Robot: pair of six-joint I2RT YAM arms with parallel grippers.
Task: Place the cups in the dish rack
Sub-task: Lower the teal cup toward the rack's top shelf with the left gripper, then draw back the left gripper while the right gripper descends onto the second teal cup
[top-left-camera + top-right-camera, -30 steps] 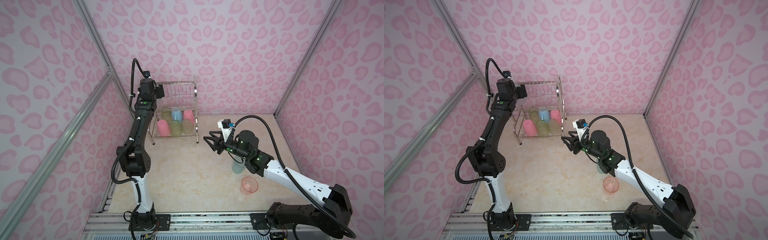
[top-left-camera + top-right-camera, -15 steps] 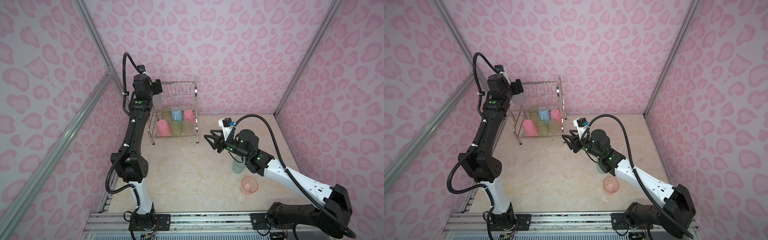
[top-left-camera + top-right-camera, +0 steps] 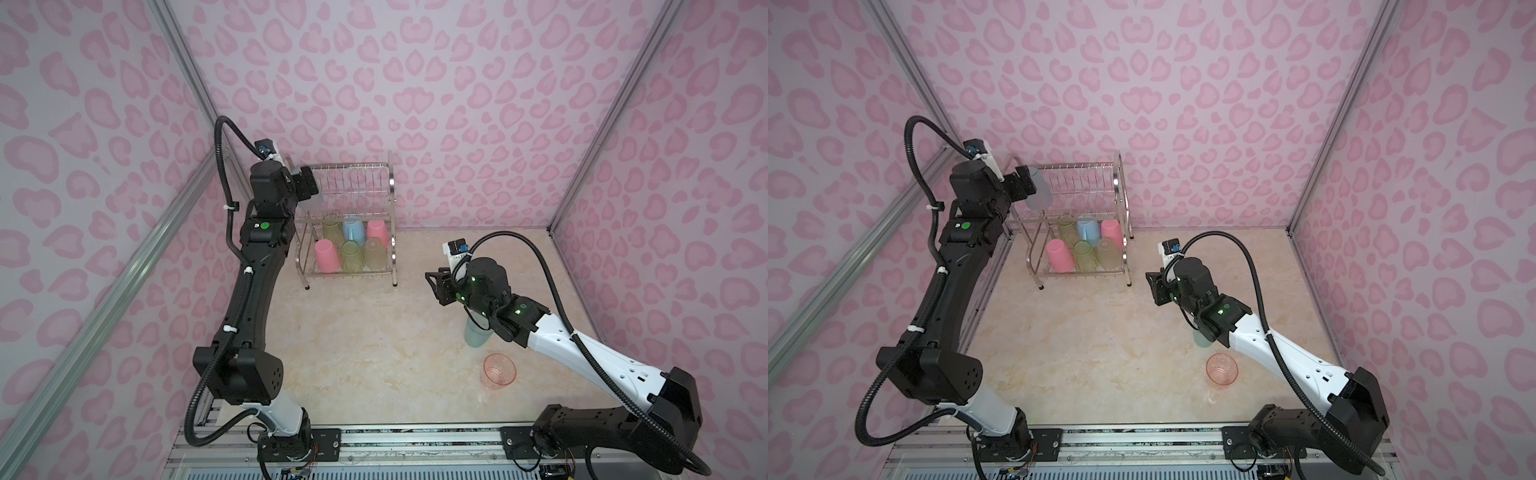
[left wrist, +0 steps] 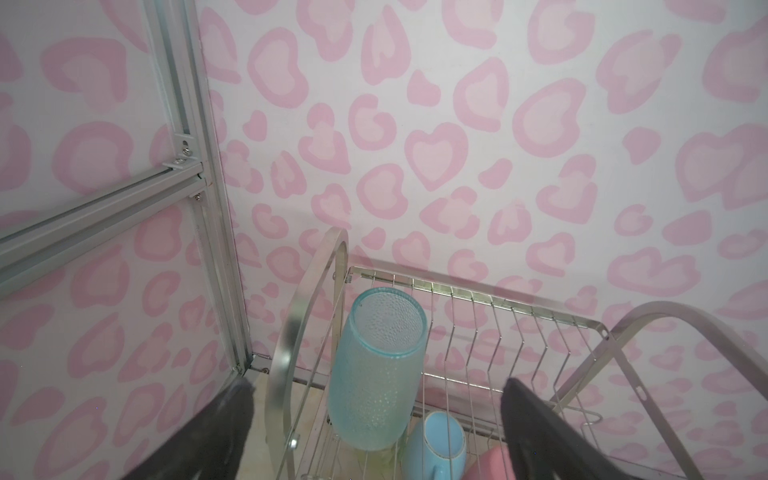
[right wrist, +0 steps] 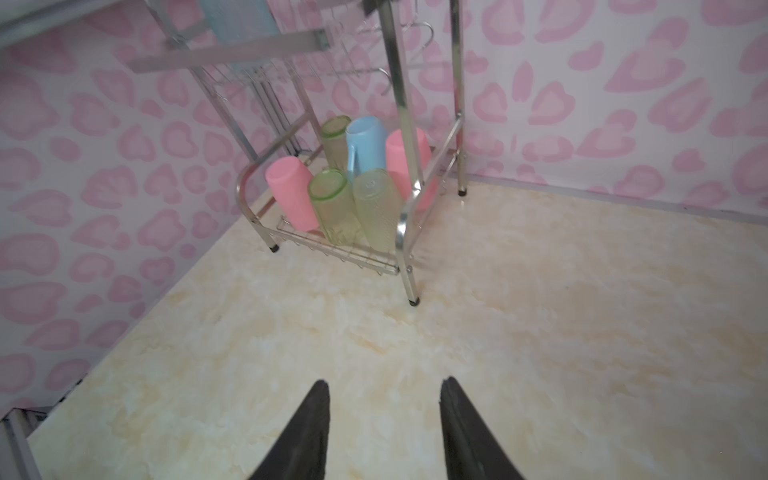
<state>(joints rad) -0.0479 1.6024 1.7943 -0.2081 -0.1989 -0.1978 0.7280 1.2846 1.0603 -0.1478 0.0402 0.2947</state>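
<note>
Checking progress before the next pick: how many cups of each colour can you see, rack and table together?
Pink cups: 2
Green cups: 3
Teal cups: 2
Light-blue mug: 1
Peach cup: 1
Total: 9
</note>
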